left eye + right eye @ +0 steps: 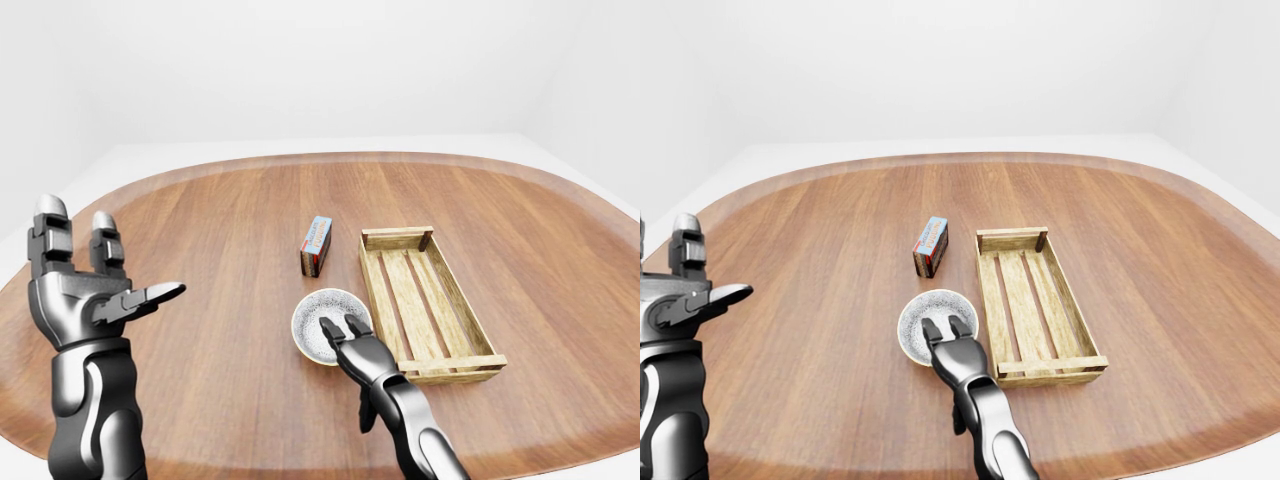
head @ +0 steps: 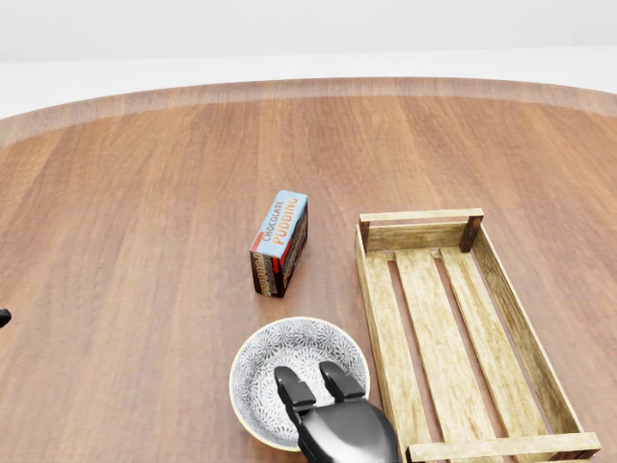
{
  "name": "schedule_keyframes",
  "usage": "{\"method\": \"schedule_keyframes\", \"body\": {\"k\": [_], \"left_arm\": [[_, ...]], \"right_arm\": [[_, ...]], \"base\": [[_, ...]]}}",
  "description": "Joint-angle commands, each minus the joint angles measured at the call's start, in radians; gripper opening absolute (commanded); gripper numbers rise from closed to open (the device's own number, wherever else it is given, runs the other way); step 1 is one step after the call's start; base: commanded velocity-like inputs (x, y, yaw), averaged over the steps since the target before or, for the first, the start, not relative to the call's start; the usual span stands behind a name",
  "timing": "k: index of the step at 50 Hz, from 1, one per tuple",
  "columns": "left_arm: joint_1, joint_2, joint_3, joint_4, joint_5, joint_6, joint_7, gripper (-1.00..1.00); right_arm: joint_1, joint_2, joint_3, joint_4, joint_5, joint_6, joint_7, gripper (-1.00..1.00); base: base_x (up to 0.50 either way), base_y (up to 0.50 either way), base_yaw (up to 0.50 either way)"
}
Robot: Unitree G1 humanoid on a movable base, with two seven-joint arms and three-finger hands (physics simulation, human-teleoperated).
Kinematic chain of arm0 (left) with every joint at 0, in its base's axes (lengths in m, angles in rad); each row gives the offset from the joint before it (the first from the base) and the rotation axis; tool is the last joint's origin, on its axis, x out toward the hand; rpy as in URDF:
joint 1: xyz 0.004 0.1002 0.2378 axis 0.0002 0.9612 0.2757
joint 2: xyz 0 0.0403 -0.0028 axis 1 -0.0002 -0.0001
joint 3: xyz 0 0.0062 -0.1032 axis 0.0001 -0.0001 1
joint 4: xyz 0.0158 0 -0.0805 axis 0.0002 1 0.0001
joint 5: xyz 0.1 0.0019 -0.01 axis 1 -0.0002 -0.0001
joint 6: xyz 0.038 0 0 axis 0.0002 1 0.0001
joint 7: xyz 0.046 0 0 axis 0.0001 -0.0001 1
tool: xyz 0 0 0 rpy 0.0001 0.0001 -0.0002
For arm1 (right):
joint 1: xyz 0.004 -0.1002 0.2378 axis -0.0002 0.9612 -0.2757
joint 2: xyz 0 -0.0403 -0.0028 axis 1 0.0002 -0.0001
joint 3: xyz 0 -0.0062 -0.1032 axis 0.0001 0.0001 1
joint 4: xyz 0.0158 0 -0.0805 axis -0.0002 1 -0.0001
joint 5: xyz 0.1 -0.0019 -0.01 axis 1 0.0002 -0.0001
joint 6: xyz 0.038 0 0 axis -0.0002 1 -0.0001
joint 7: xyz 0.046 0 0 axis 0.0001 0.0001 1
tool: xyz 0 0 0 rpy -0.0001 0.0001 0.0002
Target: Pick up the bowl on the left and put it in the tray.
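Observation:
The patterned grey-and-white bowl (image 2: 262, 371) rests on the wooden table, just left of the slatted wooden tray (image 2: 384, 318). My right hand (image 2: 310, 378) comes up from the bottom of the head view, and two of its fingers (image 2: 289, 384) lie stretched over the bowl's inside near its lower rim. In the right-eye view its thumb hangs below, clear of the bowl, so the hand is open. My left hand (image 1: 108, 262) is raised far to the left, fingers spread, holding nothing. The tray has nothing in it.
A chocolate pudding box (image 2: 280, 243) stands on edge above the bowl and left of the tray's top corner. The round table (image 1: 220, 215) stretches wide on all sides, with a white floor beyond its rim.

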Motion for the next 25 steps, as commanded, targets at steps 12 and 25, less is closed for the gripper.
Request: {"method": "schedule_keyframes", "body": {"k": [12,25], "left_arm": [[0.001,0.001,0.004,0.012,-0.001,0.000,-0.005,1.00],[0.002,0.001,0.005,0.025,-0.003,0.000,-0.010,1.00]], "right_arm": [[-0.043,0.024,-0.024,0.028,-0.052,0.000,0.041,1.00],[-0.071,0.038,-0.031,0.051,-0.077,0.000,0.054,1.00]], "base": [[0.00,0.00,0.00],[0.00,0.00,0.00]]}}
